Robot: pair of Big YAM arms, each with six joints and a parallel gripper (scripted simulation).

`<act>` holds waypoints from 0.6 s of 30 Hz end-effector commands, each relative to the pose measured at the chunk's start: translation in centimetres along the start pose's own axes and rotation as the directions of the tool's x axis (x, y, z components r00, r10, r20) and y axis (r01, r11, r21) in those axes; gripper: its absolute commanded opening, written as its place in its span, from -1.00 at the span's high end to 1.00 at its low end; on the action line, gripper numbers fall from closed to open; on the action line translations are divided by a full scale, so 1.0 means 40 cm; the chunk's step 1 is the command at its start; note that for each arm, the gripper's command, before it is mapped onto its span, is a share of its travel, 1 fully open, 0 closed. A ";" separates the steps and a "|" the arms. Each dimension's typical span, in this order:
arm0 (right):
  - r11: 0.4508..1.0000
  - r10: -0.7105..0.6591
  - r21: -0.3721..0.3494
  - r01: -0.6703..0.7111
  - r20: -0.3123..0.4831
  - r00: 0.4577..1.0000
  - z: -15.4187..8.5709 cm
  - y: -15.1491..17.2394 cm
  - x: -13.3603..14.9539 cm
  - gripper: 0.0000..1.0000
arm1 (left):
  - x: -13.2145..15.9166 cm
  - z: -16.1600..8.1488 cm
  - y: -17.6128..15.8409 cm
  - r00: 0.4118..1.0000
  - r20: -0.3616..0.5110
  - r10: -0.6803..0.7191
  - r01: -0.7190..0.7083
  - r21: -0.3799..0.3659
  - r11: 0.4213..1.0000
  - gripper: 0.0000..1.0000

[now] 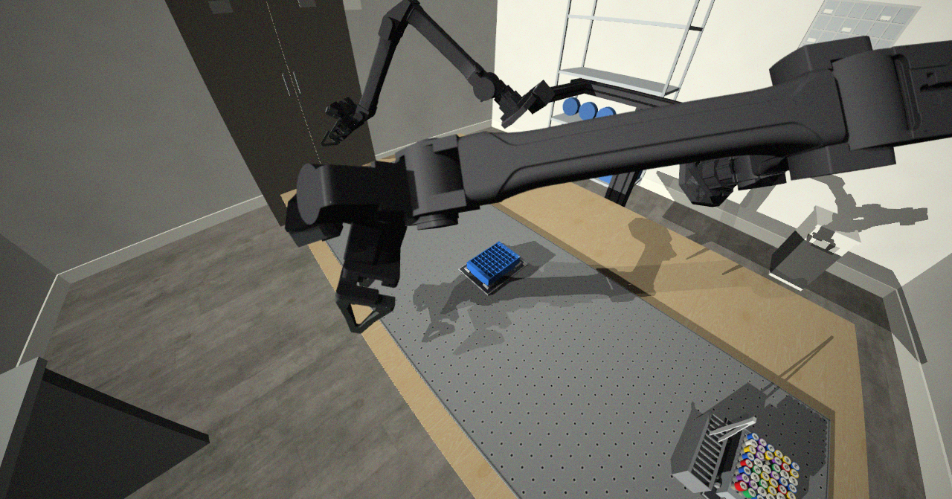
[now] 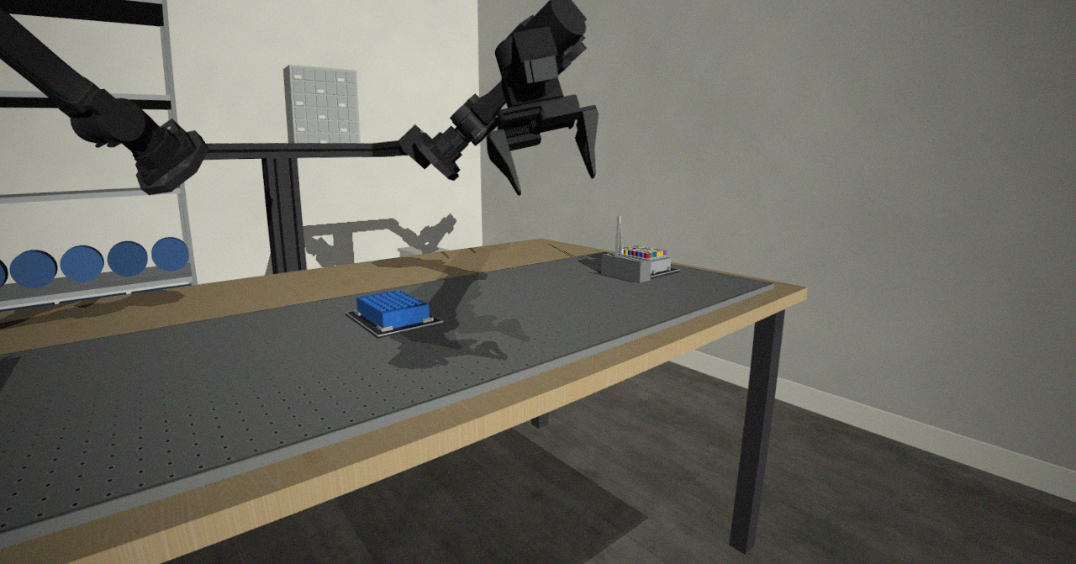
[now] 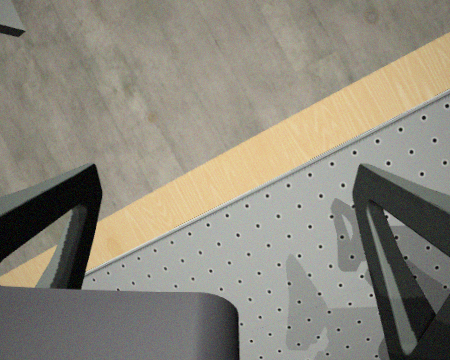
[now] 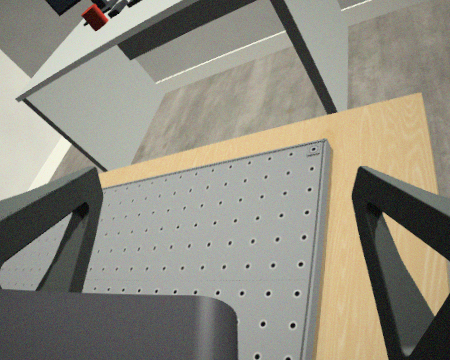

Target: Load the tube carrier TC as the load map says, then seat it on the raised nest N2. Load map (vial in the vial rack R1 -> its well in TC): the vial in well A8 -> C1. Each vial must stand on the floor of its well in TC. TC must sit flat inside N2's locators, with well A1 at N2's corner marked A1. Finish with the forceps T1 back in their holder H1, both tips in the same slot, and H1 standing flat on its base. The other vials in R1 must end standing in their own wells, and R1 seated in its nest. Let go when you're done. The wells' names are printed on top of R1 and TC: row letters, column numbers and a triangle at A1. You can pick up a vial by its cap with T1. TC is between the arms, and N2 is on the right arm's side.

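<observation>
The blue tube carrier TC (image 1: 492, 266) sits on a thin dark plate in the middle of the perforated mat; it also shows in the exterior view (image 2: 392, 309). Its wells look empty. The vial rack R1 (image 1: 765, 469) with many coloured caps stands at one end of the table (image 2: 646, 254). Beside it is the grey slotted holder H1 (image 1: 709, 453) with the forceps T1 (image 1: 732, 426) standing in it (image 2: 618, 233). My left gripper (image 1: 364, 309) (image 2: 555, 182) is open and empty, high above the mat's long edge (image 3: 227, 174). My right gripper (image 1: 332, 133) (image 4: 227, 180) is open and empty, raised over the far end. I cannot pick out N2.
The left arm's long link (image 1: 632, 143) crosses the top view and hides part of the far table. A shelf with blue discs (image 2: 90, 260) and the gantry post (image 2: 282, 214) stand behind the table. The right wrist view shows the mat's corner (image 4: 319, 154) and a desk beyond.
</observation>
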State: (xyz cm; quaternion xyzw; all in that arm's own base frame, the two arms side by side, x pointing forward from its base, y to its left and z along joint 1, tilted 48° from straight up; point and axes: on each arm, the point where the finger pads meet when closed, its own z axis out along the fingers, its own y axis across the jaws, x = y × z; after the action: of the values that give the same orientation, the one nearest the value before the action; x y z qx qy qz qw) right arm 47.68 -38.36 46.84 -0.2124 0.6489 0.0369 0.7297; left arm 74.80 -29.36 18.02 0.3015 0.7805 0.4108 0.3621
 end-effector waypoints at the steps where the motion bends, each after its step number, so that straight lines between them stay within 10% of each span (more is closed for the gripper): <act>1: 1.000 -0.013 0.000 0.013 0.004 1.000 -0.001 0.002 -0.018 -1.00 | -0.015 -0.017 0.008 1.000 0.012 -0.006 0.006 -0.002 1.000 -1.00; 17: 1.000 -0.013 0.000 0.013 0.004 1.000 -0.001 0.002 -0.018 -1.00 | -0.015 -0.017 0.008 1.000 0.012 -0.006 0.006 -0.002 1.000 -1.00; 18: 0.999 -0.032 0.000 0.032 0.009 0.999 0.001 -0.004 -0.038 -1.00 | -0.033 -0.030 0.099 0.997 0.016 -0.082 0.082 -0.016 0.996 0.53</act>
State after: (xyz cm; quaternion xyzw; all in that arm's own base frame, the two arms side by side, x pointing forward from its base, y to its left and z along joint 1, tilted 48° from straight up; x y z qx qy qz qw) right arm 47.68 -38.36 46.84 -0.2124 0.6489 0.0369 0.7297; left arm 74.77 -29.34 18.00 0.3000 0.7815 0.4099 0.3622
